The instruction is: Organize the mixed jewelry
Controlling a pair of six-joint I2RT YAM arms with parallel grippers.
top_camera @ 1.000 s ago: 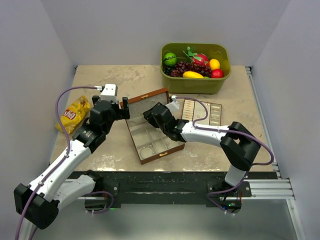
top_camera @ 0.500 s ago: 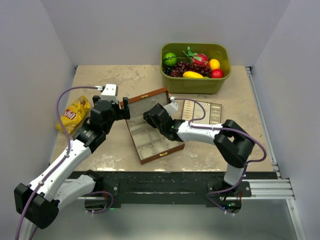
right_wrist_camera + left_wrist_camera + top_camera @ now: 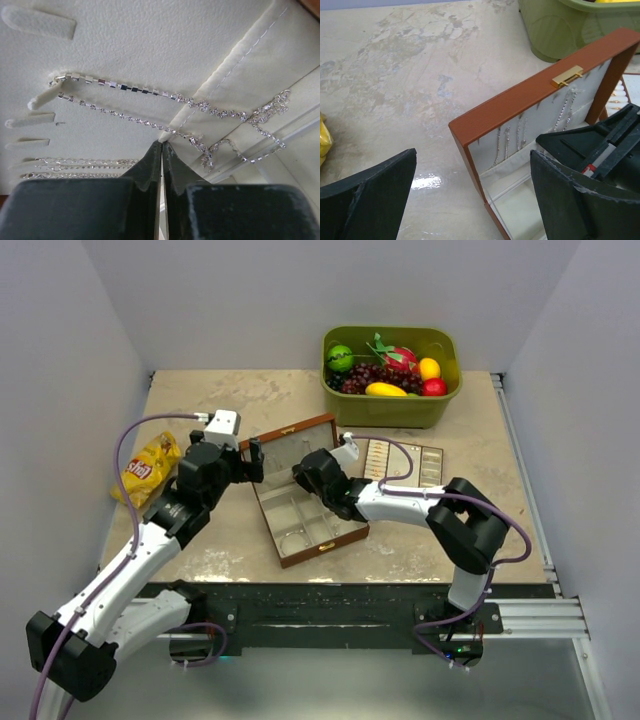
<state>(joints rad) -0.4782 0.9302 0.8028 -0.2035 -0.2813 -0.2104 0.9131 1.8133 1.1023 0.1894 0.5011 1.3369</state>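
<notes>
Chains (image 3: 125,90) hang in rows from small pegs on the cream lining of the lid (image 3: 520,102). My right claw (image 3: 162,144) sits there with both fingers pressed flat together and no gap between them. Their tips seem just short of the thinner chain (image 3: 115,115) where it crosses the stitched pocket edge (whether a link is actually pinched, I cannot tell). More fine strands lie at eight o'clock of the tips, and a tangle of links at three o'clock.

My left claw (image 3: 472,200) is spread wide with nothing in it, at the nine o'clock end of the lid, over bare table (image 3: 410,75).

From above, the wooden box (image 3: 310,525) stands open at the table's middle, with its lid raised along the twelve o'clock side. The flat tray (image 3: 405,462) lies just beside it at three o'clock (its pieces are too small to make out). A green tub (image 3: 390,405) of fruit sits at one o'clock, and a yellow snack bag (image 3: 145,468) at nine o'clock.
</notes>
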